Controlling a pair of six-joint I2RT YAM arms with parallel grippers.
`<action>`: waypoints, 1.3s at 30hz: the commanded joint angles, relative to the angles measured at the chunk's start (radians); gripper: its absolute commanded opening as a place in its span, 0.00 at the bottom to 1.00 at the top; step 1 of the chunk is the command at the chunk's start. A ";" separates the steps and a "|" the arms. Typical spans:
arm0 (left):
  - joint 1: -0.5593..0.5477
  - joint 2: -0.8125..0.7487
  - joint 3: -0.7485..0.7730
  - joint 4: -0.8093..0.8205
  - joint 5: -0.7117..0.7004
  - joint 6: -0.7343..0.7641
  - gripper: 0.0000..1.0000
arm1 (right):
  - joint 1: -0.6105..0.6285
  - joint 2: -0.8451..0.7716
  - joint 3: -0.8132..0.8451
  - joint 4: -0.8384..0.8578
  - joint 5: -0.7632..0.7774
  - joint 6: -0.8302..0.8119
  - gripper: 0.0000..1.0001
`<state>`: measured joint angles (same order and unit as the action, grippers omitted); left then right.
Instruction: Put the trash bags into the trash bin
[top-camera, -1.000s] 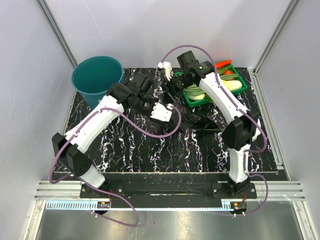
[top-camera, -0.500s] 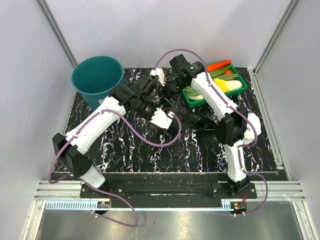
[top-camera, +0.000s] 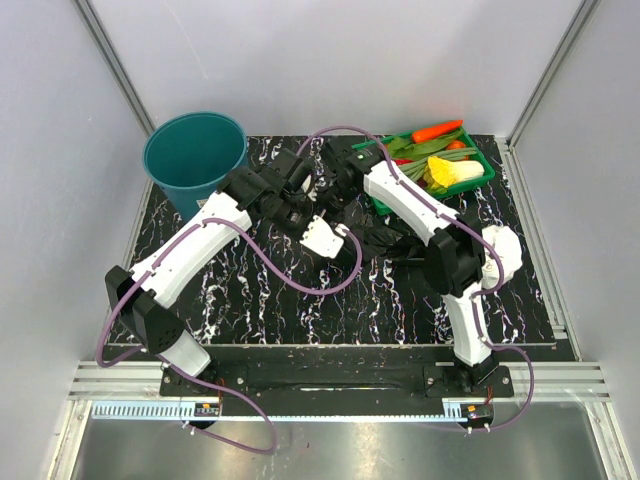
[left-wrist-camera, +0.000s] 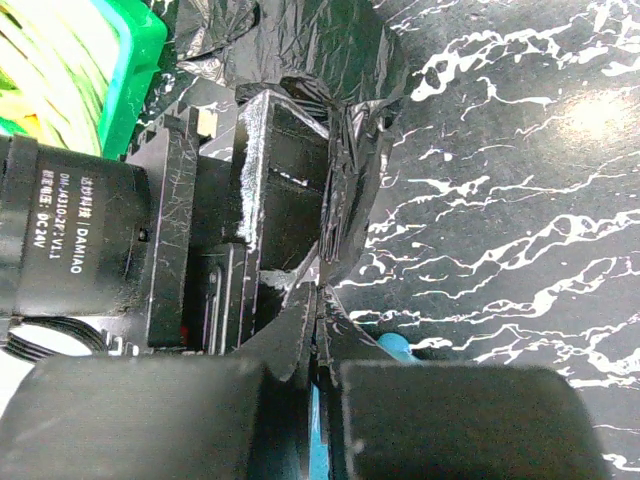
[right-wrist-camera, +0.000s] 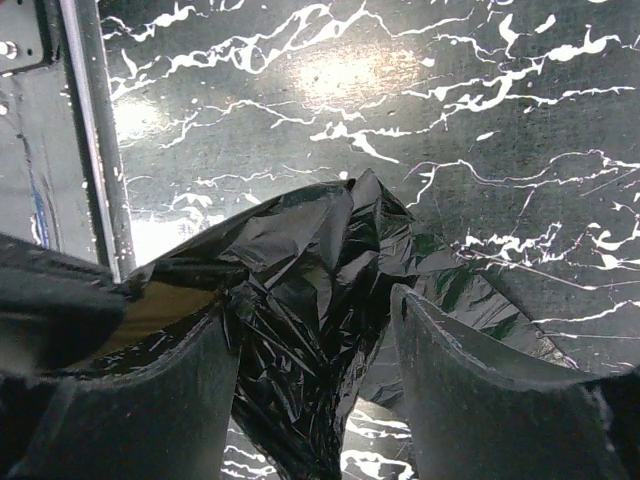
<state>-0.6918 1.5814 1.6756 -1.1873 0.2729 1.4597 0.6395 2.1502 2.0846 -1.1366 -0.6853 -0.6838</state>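
inside the spread right gripper (right-wrist-camera: 312, 305) sit crumpled trash bags (right-wrist-camera: 290, 240).

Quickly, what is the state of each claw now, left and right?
Left claw: closed, pinching the trash bag.
Right claw: open, one finger on each side of the crumpled trash bag, not gripping it.

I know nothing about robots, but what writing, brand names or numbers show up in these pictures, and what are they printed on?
"DAMIAO": sideways on the black motor housing, left wrist view.
"DC24V": same housing, after Chinese characters too small to read surely.
A model-number line between them: too small to quote.
The small tags at the near edge, top view: too small to read.
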 joint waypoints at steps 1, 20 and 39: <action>-0.005 0.003 0.055 -0.011 0.037 0.021 0.00 | 0.022 -0.055 -0.029 0.080 0.029 -0.008 0.66; -0.005 -0.015 0.179 -0.057 0.112 -0.088 0.00 | 0.045 -0.061 -0.149 0.342 0.361 0.244 0.59; 0.060 -0.095 0.171 -0.170 0.003 -0.091 0.00 | -0.098 -0.099 0.100 0.241 0.650 0.300 0.66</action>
<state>-0.6365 1.5673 1.8389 -1.2999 0.2798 1.3640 0.6086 2.0998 2.0823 -0.8742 -0.1738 -0.3939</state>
